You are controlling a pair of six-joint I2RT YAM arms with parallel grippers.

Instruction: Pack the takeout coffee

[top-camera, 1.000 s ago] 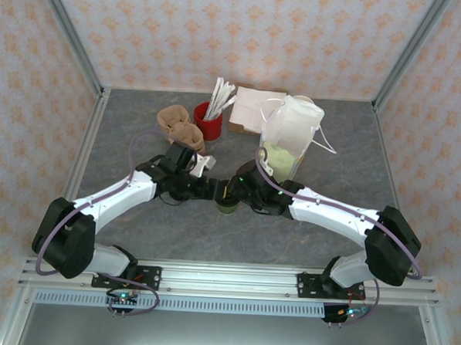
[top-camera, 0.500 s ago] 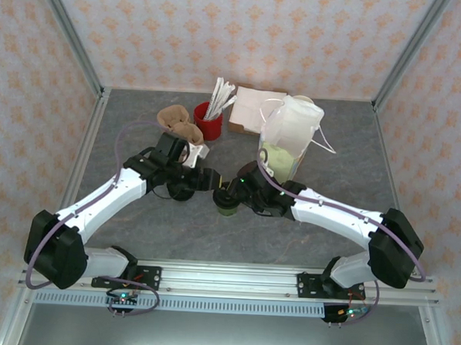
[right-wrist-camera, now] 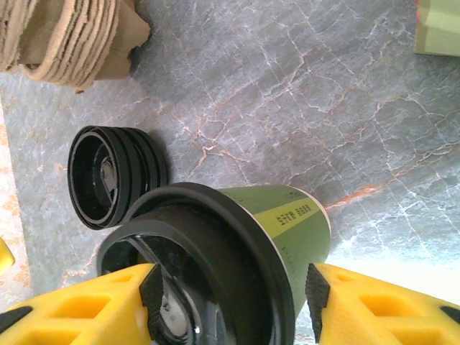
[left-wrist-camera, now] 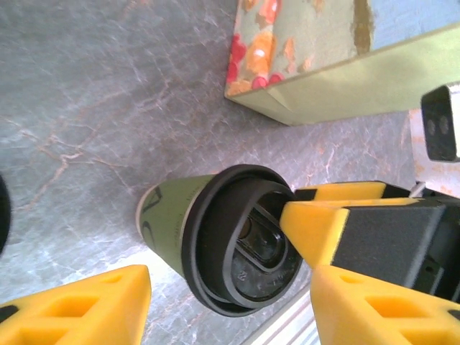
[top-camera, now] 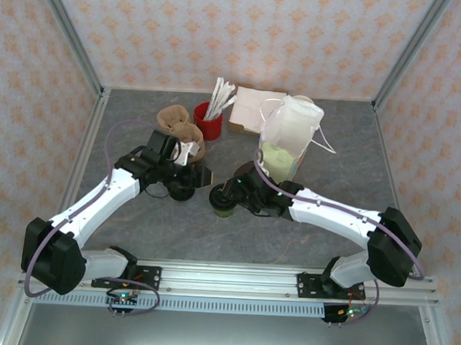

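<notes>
The takeout coffee (top-camera: 225,209), an olive-green cup with a black lid, stands upright on the grey table in front of the arms. My right gripper (top-camera: 220,194) is over it, open, one finger over the lid and the other just past its rim. The left pad (right-wrist-camera: 151,291) overlaps the lid rim, while the right pad (right-wrist-camera: 313,287) stands a sliver off the wall. My left gripper (top-camera: 203,176) is open and empty, a short way left of the cup (left-wrist-camera: 172,215). Its wrist view shows the lid (left-wrist-camera: 244,244) with a right finger (left-wrist-camera: 323,230) over its edge.
A tall paper bag (top-camera: 290,133) stands open just behind the cup. Loose black lids (top-camera: 181,191) lie to the left. Brown paper sleeves (top-camera: 177,122), a red holder of sticks (top-camera: 208,122) and a napkin box (top-camera: 253,110) line the back.
My left gripper has drawn back to the left, away from the cup. The right gripper stays over the cup, and the cup has barely moved.
</notes>
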